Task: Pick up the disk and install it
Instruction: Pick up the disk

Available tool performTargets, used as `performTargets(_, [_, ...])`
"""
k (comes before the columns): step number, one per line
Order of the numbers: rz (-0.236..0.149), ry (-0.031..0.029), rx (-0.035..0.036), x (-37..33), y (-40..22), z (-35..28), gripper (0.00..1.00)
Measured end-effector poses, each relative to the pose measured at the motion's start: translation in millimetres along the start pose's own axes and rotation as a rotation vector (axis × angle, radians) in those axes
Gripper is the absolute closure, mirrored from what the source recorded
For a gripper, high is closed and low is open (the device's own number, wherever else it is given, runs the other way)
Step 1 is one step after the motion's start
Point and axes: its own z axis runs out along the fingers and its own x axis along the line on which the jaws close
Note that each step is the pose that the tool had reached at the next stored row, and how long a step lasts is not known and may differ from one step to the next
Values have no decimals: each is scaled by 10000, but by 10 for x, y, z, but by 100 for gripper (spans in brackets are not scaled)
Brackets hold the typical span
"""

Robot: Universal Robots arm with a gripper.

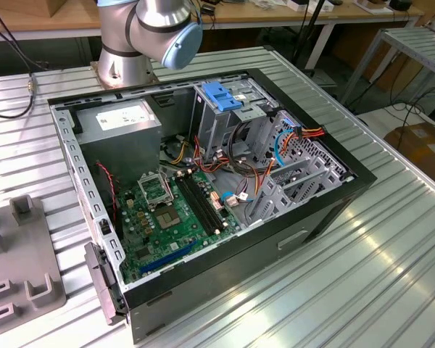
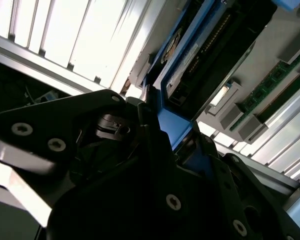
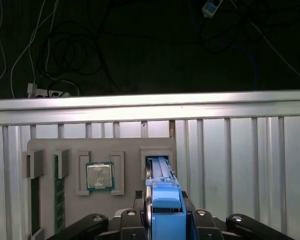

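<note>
There is one disk (image 3: pixel 162 200), one claw (image 3: pixel 165 215), one grey tray (image 3: pixel 125 150), one processor chip (image 3: pixel 99 176) and two memory sticks (image 3: pixel 59 210).

In the first wrist view the tray lies on the ribbed metal counter (image 3: pixel 240 150), close to the counter's far edge. The disk stands on its edge in a slot of the tray, with its blue rail facing the camera. The chip sits flat in its own pocket beside that slot. The two memory sticks lie in narrow grooves at the tray's other side, well apart from the disk.

The claw is drawn in narrow around the disk, with one black finger on each side, touching the blue rail. In the second wrist view the claw (image 2: pixel 172 135) clamps the disk (image 2: pixel 177 65) the same way, with the rail pinched between the fingers (image 2: pixel 150 130).

In the exterior view one open computer case (image 1: pixel 203 188) lies on its side in the middle of the counter, in front of the arm's base (image 1: pixel 123 65).
</note>
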Motion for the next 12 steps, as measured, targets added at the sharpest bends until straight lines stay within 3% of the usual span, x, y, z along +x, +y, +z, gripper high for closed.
performTargets(3, [-4,-8,-2,0,0,-41,63])
performTargets(12, [-7,-139,-12,0,-1,-156,63])
